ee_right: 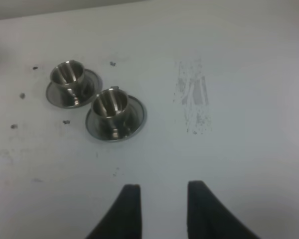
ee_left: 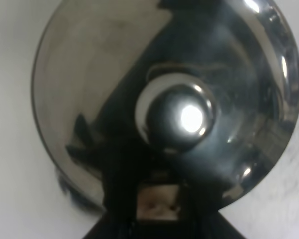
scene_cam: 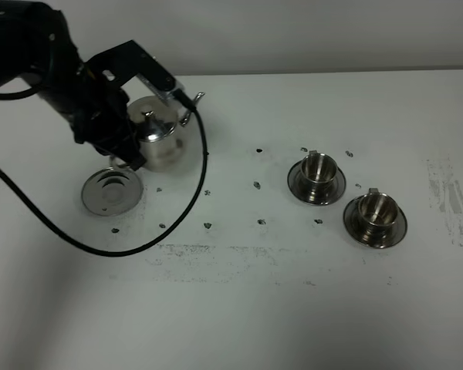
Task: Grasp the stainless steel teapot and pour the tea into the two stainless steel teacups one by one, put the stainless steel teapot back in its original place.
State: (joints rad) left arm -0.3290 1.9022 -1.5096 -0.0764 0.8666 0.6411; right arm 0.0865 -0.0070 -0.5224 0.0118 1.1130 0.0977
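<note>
Overhead, on the scuffed white table (scene_cam: 293, 308), the left gripper (scene_cam: 130, 150) is clamped on the stainless steel teapot (scene_cam: 160, 137) at far left, beside a bare ringed saucer (scene_cam: 112, 190). The right gripper (ee_right: 163, 185), seen only by its own camera, has black fingers apart. The two stainless steel teacups (scene_cam: 318, 168) sit on saucers (scene_cam: 297, 183) at right. The left wrist view shows the lid's mirror-like knob (ee_left: 179, 119).

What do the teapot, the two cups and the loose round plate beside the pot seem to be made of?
The teapot looks like polished metal, probably stainless steel: its lid mirrors the surroundings. The two teacups show the same bright reflective sheen. The round plate is silvery metal too, with concentric rings.
</note>
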